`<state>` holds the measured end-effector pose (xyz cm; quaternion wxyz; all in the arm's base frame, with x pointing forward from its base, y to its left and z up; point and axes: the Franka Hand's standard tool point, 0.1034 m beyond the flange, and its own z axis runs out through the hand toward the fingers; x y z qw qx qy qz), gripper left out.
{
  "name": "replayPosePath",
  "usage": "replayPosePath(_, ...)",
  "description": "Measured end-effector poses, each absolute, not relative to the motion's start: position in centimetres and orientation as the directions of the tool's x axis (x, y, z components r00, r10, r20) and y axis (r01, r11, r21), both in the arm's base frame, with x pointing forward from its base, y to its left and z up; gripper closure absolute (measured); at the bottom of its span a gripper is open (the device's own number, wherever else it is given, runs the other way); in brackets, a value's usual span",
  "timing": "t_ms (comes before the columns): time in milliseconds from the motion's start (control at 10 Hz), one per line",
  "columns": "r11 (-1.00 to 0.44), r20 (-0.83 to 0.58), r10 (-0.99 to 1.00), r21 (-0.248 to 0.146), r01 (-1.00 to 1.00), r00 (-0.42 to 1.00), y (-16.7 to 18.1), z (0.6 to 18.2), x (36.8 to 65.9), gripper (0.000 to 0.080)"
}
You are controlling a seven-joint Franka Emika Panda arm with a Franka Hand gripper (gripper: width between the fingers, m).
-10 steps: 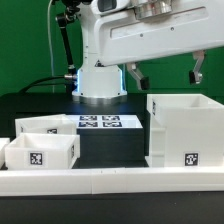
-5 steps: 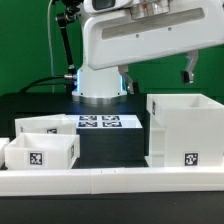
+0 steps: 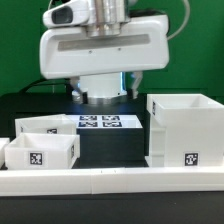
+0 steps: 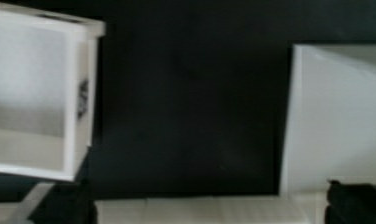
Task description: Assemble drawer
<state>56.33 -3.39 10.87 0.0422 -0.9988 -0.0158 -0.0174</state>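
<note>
Parts of the drawer sit unassembled in the exterior view. The tall case [image 3: 185, 125] stands on the black table [image 3: 112, 150] toward that view's right; the front tray [image 3: 40, 152] and the rear tray [image 3: 48, 126] sit close together toward its left, well apart from the case; the marker board [image 3: 100, 122] lies flat between them, farther back; the long low rail [image 3: 110, 182] runs along the near edge; the arm [image 3: 100, 50] spans the top and its gripper's two fingers show below it, spread wide apart.

In the wrist view, the gripper [image 4: 203, 200] appears only as two dark, blurred fingertips [image 4: 48, 205], well apart from each other; I judge it spread and holding nothing. Bare table lies below it, with an open box [image 4: 28, 100] to one side and a plain white face [image 4: 341, 120] to the other; I cannot tell which drawer part each is.

Risks, as I judge them: coming straight down here would pinch only air; coming down off-centre could land a finger on a thin wall and tip or shove the light plastic; the trays sit so close that taking one may drag the other.

Count: one case; two trays; one rail; one marker board; one arm; four tags on drawer parts, two on the case and one on each tray.
</note>
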Motion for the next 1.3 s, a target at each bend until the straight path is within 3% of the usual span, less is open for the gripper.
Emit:
replayPosePath(300, -0.996, 0.035, 0.026, -0.085, 0.029, 0.999, -3.2, 10.8, 56.4, 0.0151)
replayPosePath(500, -0.997, 0.020, -0.004, -0.079, -0.002, 1.000, -4.9, 10.3, 55.9, 0.0151)
replayPosePath(700, -0.996, -0.006, -0.073, -0.056, -0.073, 0.997, -7.1, 8.1, 55.1, 0.0151)
replayPosePath(1300, -0.997, -0.011, -0.077, -0.015, -0.077, 0.997, -8.2, 2.9, 54.6, 0.0151)
